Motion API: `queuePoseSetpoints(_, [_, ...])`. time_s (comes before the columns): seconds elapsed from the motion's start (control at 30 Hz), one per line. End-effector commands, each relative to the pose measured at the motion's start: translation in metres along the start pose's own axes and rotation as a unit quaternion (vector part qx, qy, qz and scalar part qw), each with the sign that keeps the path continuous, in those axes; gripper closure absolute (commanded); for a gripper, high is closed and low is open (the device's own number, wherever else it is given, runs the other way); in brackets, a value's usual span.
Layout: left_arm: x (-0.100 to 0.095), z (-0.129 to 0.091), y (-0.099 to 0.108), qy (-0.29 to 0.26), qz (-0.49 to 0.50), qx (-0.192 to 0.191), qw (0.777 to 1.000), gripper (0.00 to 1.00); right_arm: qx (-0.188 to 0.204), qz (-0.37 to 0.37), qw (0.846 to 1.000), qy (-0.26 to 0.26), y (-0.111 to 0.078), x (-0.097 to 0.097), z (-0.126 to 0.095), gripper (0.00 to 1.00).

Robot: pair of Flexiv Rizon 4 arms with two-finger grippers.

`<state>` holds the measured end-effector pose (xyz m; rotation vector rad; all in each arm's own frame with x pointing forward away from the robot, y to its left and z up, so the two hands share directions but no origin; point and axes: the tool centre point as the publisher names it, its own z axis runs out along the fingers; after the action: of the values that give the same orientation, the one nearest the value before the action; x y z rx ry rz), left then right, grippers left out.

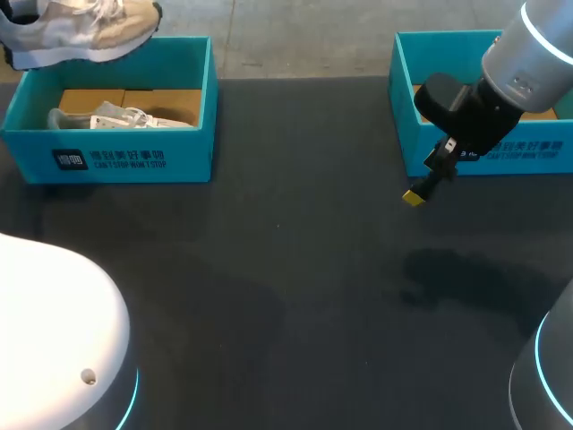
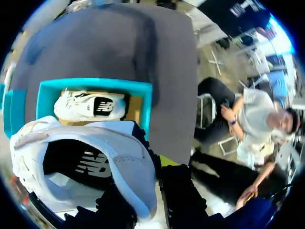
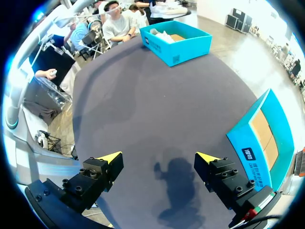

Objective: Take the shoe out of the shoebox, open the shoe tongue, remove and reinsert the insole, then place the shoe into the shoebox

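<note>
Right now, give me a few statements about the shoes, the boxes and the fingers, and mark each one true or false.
1. The left fingers hold a shoe up above the left box. True.
2. The left box is empty. False: a second shoe lies in it.
3. The right fingers are open with nothing between them. True.
4. The right fingers are down inside the right box. False: they hang over the table, in front of that box.
</note>
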<state>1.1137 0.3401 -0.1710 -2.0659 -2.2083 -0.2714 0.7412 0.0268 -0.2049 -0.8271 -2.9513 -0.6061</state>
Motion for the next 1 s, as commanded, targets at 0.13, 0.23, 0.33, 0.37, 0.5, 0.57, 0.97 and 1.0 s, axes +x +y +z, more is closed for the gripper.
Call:
queuePoseSetpoints(0.13, [0.0014, -0.0020, -0.0012, 0.002, 0.076, -0.040, 0.996, 1.00, 0.001, 0.000, 1.000, 0.000, 0.0004, -0.0005, 0.0006, 0.00])
queuePoseSetpoints(0.23, [0.0016, -0.0026, 0.0023, -0.002, 0.075, -0.039, 0.996, 1.00, 0.001, 0.000, 1.000, 0.000, 0.0004, -0.0005, 0.0006, 0.00])
queuePoseSetpoints(0.33, [0.0016, -0.0026, 0.0023, -0.002, 0.075, -0.039, 0.996, 1.00, 0.001, 0.000, 1.000, 0.000, 0.0004, -0.0005, 0.0006, 0.00])
queuePoseSetpoints(0.37, [0.0016, -0.0026, 0.0023, -0.002, 0.075, -0.039, 0.996, 1.00, 0.001, 0.000, 1.000, 0.000, 0.0004, -0.0005, 0.0006, 0.00])
queuePoseSetpoints(0.5, [0.0016, -0.0026, 0.0023, -0.002, 0.075, -0.039, 0.996, 1.00, 0.001, 0.000, 1.000, 0.000, 0.0004, -0.0005, 0.0006, 0.00])
queuePoseSetpoints(0.57, [0.0016, -0.0026, 0.0023, -0.002, 0.075, -0.039, 0.996, 1.00, 0.001, 0.000, 1.000, 0.000, 0.0004, -0.0005, 0.0006, 0.00])
queuePoseSetpoints(0.97, [0.0016, -0.0026, 0.0023, -0.002, 0.075, -0.039, 0.996, 1.00, 0.001, 0.000, 1.000, 0.000, 0.0004, -0.0005, 0.0006, 0.00])
queuePoseSetpoints(1.0, [0.0016, -0.0026, 0.0023, -0.002, 0.075, -0.039, 0.996, 1.00, 0.001, 0.000, 1.000, 0.000, 0.0004, -0.0005, 0.0006, 0.00])
